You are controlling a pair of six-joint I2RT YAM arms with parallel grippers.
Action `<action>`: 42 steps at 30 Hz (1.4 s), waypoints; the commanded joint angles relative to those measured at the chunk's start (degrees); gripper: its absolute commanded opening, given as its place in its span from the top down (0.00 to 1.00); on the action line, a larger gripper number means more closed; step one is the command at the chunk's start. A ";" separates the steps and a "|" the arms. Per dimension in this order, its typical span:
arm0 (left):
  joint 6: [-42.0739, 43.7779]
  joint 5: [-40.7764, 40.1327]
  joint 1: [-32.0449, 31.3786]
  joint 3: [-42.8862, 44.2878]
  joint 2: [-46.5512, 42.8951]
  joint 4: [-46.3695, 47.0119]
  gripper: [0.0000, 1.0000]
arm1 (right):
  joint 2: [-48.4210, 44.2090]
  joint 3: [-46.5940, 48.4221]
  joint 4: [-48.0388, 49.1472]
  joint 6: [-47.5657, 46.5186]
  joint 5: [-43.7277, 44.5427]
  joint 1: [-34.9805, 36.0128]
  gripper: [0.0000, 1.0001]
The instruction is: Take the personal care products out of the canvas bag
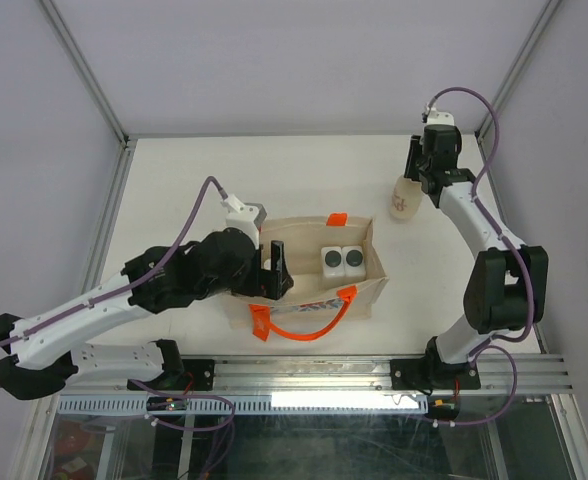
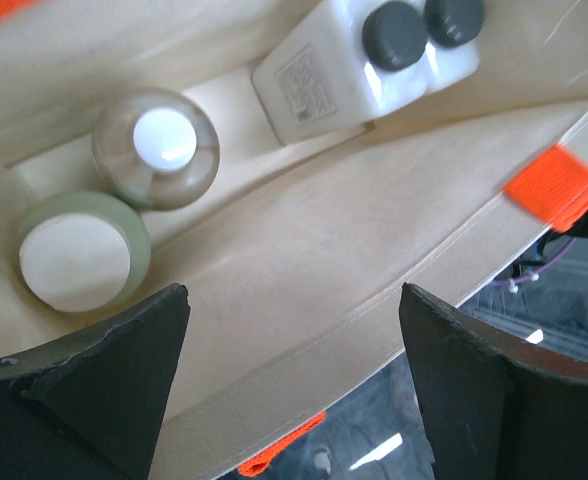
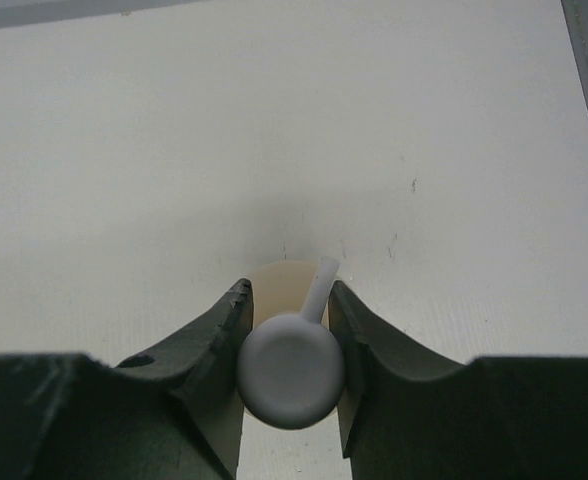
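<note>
The canvas bag (image 1: 372, 292) stands open at the table's middle, its orange handles (image 1: 304, 322) lying toward the near side. In it stand two white square dark-capped bottles (image 1: 341, 261). My left gripper (image 1: 274, 268) hovers open over the bag's left end. The left wrist view shows the bag's inner wall (image 2: 304, 250), the silver bottle (image 2: 156, 148), the beige round-capped bottle (image 2: 82, 252) and the two white bottles (image 2: 364, 70) below my open gripper (image 2: 294, 292). My right gripper (image 1: 423, 180) is shut on the cream nozzle bottle (image 1: 404, 200), which is upright at the table's far right. It also shows in the right wrist view (image 3: 291, 372).
A metal frame rail (image 1: 109, 215) runs along the table's left edge and another (image 1: 519, 215) along the right. White table (image 1: 274, 175) lies behind the bag. The near edge carries the arm bases and a rail (image 1: 304, 375).
</note>
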 commanded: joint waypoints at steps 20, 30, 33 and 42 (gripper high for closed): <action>-17.16 -12.31 -0.25 9.81 -9.40 -15.63 0.01 | -6.83 0.17 -6.66 0.41 0.97 -0.27 0.17; -26.76 -8.14 -0.25 4.04 -10.30 -21.29 0.03 | -23.79 -3.32 -24.82 9.01 -17.90 0.47 0.14; -26.88 -7.64 -0.25 2.03 -10.37 -19.04 0.04 | -26.63 -0.88 -32.37 10.85 -25.16 1.42 0.15; -28.11 -3.00 -0.25 -8.21 -11.04 -14.69 0.23 | -27.68 11.11 -41.96 14.66 -33.01 15.11 0.20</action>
